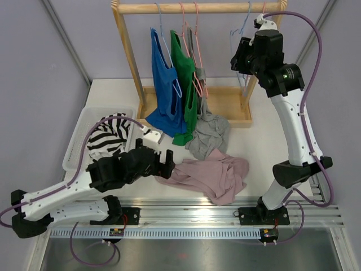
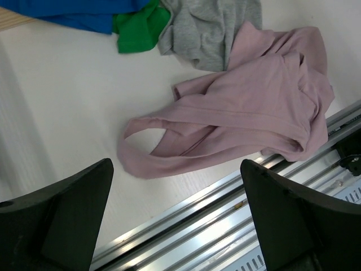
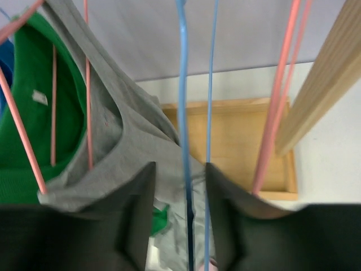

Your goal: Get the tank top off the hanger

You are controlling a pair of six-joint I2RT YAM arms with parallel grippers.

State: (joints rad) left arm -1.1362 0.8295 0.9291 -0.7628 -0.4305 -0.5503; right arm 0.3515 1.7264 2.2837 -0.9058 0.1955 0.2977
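A white table (image 1: 265, 152) stands against pale violet walls (image 1: 34, 56), with a wooden rack (image 1: 192, 8) at the back and a white basket (image 1: 76, 144) holding striped cloth (image 1: 107, 135) at the left. The mauve top (image 1: 217, 175) lies off any hanger, crumpled on the table near the front, one strap looped out flat toward the left. Its near edge lies along the metal rail (image 1: 197, 212) at the table's front, and its far edge touches the grey top (image 1: 208, 132), which sags from a pink hanger down to the table. Blue (image 1: 163, 84) and green (image 1: 183, 79) tops hang beside it. The left gripper (image 2: 176, 165) hovers well above the table near the strap loop, fingers spread wide and empty. The right gripper (image 3: 180, 169) is up at the rack, fingers a little apart with the bare blue hanger (image 3: 181, 84) wire running between them. Bare table lies right of the mauve top and between basket and tops.
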